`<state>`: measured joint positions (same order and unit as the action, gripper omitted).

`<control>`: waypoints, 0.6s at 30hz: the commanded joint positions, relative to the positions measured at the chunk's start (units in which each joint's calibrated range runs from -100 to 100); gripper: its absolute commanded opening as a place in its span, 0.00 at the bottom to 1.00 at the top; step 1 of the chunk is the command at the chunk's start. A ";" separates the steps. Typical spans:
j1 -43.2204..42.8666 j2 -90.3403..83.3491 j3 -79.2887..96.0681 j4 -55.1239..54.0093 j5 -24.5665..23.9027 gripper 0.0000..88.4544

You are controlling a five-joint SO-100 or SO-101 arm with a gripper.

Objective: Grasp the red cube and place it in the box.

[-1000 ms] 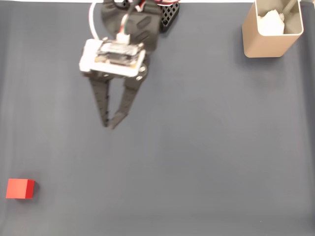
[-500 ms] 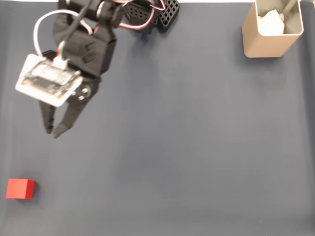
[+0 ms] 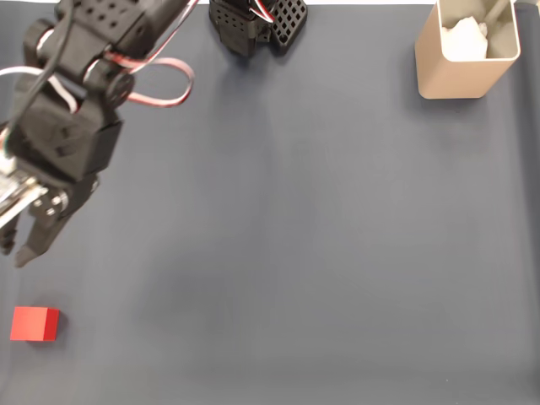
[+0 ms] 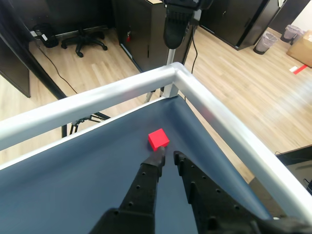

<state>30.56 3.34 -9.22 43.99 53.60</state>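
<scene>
The red cube [image 3: 35, 324] lies on the dark mat near the front left corner in the fixed view. My gripper [image 3: 15, 249] hangs at the left edge, a short way behind the cube and apart from it. Its fingers are nearly together with nothing between them. In the wrist view the cube [image 4: 158, 139] sits just beyond the gripper [image 4: 168, 156], close to the table's corner. The tan box [image 3: 460, 74] stands upright at the far right corner, far from the arm.
Something white [image 3: 465, 38] lies inside the box. The arm's black base [image 3: 253, 21] sits at the back middle. A silver rail [image 4: 209, 109] borders the table corner close to the cube. The dark mat [image 3: 321, 253] stretches bare between cube and box.
The arm has swung from the back middle to the left edge and come forward, bringing the gripper close to the red cube. Cube and box have not moved.
</scene>
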 commanded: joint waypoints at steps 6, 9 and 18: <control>3.17 11.30 -15.69 -0.22 0.54 0.05; 3.95 15.81 -20.25 -0.47 0.68 0.06; 4.17 24.13 -27.64 -0.22 0.68 0.07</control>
<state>34.87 27.66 -33.00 43.99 54.19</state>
